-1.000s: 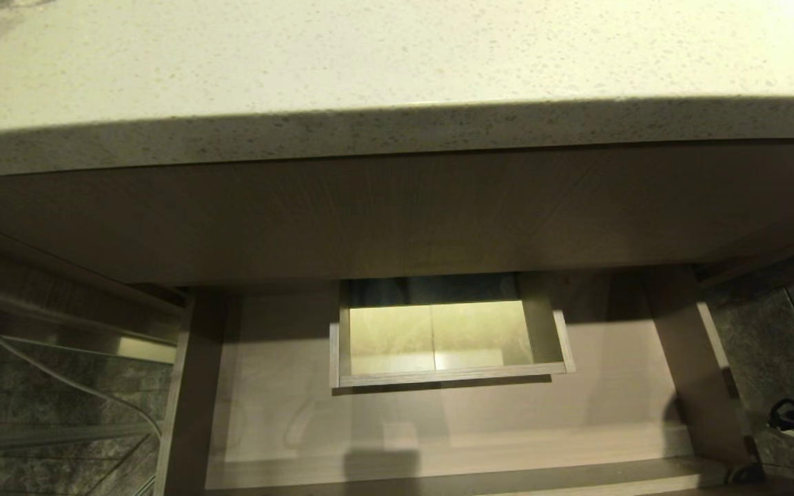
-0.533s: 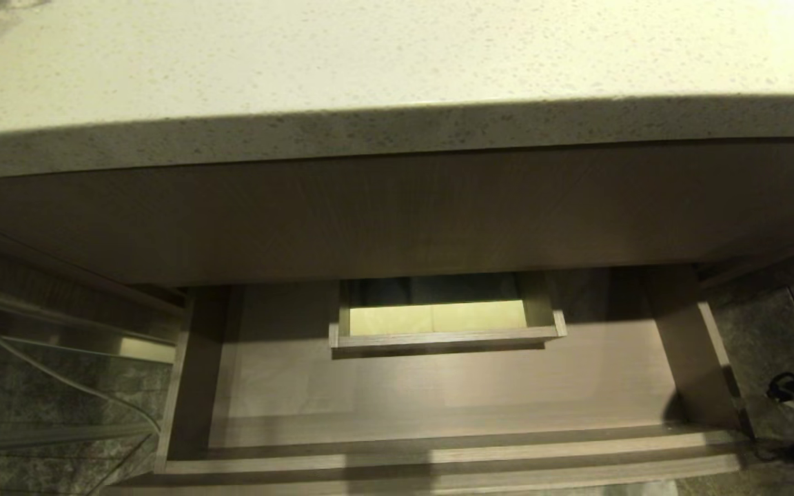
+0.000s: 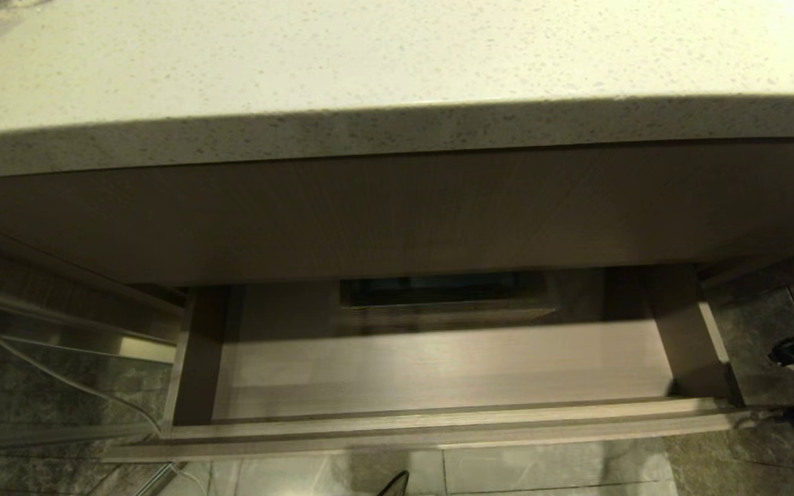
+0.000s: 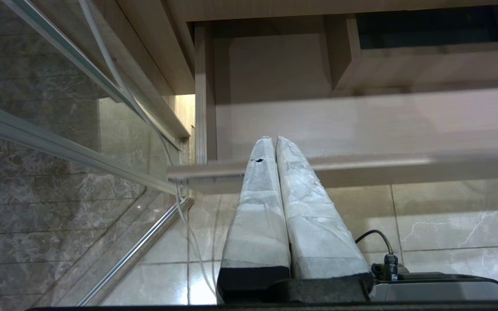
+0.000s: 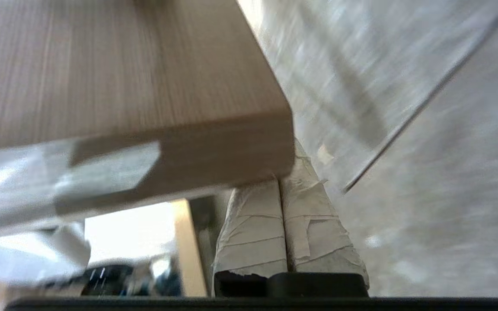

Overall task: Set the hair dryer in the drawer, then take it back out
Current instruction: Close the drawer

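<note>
Head view: drawer point(image 3: 438, 372) hangs part-open under the counter point(image 3: 397, 62), and no hair dryer can be seen in any view.

Right gripper point(image 5: 281, 183), fingers pressed together, sits tucked under the drawer's corner at 4 o'clock; left gripper point(image 4: 273, 140), fingers together, idles near the front at 7 o'clock. Which stage this is, I can't judge.

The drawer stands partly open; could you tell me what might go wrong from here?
The shut right gripper sits only at the right front corner of the drawer; on so wide a drawer it may slip off or skew it. The hair dryer shows in no view, so its place cannot be checked. The left gripper, shut, hangs parked near the front.
</note>
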Robot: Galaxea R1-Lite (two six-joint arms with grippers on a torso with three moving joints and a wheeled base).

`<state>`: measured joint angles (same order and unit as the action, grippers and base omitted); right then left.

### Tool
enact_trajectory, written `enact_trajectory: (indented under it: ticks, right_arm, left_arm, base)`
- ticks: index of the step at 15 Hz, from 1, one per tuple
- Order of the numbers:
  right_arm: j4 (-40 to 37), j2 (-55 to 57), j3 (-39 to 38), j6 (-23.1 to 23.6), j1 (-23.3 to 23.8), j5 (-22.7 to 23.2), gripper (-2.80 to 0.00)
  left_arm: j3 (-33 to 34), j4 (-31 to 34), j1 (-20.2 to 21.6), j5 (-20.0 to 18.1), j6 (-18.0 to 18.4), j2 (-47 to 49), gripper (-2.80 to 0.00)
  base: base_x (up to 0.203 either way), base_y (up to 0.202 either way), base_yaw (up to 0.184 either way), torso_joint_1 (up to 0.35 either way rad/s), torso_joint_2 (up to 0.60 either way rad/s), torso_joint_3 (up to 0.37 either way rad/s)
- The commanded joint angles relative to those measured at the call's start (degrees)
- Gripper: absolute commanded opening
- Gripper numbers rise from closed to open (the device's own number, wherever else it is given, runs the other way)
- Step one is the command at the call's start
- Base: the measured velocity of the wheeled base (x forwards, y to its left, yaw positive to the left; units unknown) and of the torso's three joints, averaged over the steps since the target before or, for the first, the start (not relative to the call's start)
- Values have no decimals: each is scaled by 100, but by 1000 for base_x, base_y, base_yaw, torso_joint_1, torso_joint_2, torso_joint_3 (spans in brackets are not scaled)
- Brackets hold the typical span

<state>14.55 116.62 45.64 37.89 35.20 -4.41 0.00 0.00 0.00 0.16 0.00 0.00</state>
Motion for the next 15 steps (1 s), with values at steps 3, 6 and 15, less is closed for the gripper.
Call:
enact_trajectory:
  ticks: [3,6,15]
  right_arm:
    - [318,-445,77,-35,-297,159,-280]
    - [510,-663,26,-243,-556,173,-280]
    - [1937,-922,-850,365,-681,647,-280]
  left_arm:
    - [0,0,0,2,-8,0,-280]
    - [0,0,0,2,-8,0,-280]
    - [0,0,0,2,-8,0,-280]
  base:
    - [0,0,0,0,0,0]
    - [0,0,0,0,0,0]
    - [0,0,0,0,0,0]
